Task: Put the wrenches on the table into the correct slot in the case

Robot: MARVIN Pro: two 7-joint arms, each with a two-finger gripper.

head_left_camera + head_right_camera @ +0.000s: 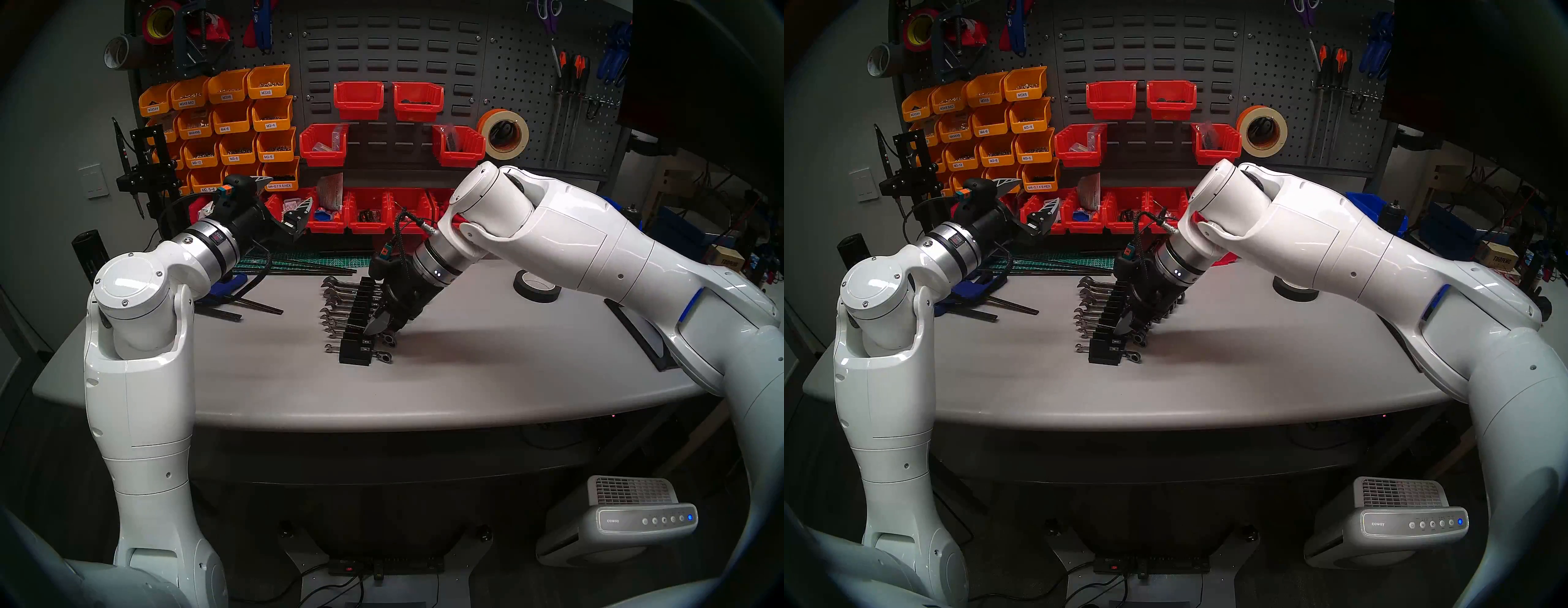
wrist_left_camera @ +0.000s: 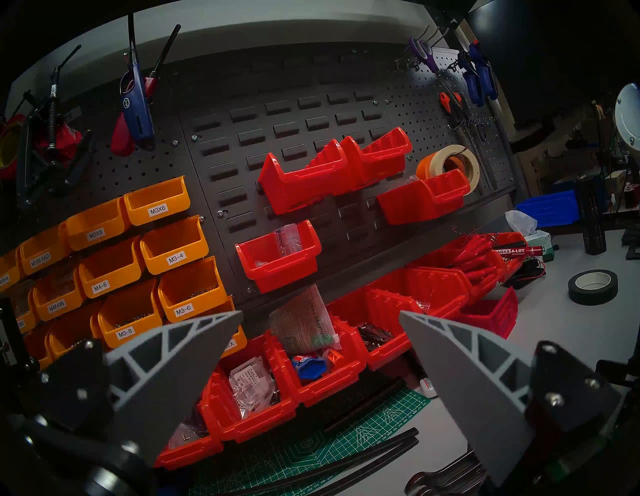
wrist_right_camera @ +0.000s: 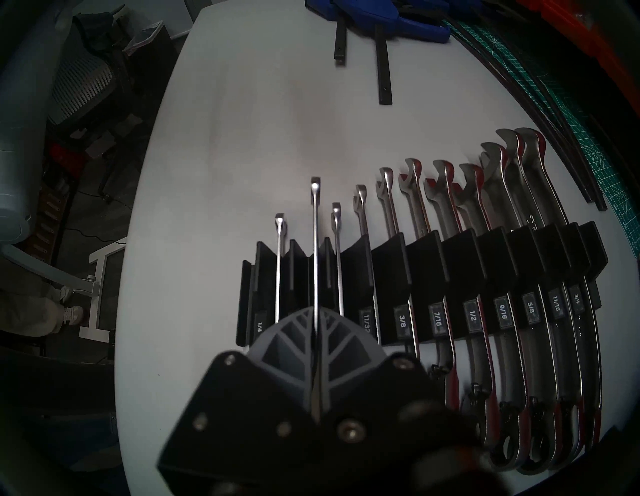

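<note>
A dark grey pegboard (image 1: pixel 394 55) fills the top centre of the head view, hung with orange bins (image 1: pixel 229 123) at its left, red bins (image 1: pixel 358 99) in the middle and hand tools at its right, with a roll of masking tape (image 1: pixel 503 133) beside them. A pale wall with a white switch plate (image 1: pixel 94 181) shows at the left edge, cluttered shelves at the far right. At lower right a white air purifier (image 1: pixel 615 522) stands on the dim floor.
</note>
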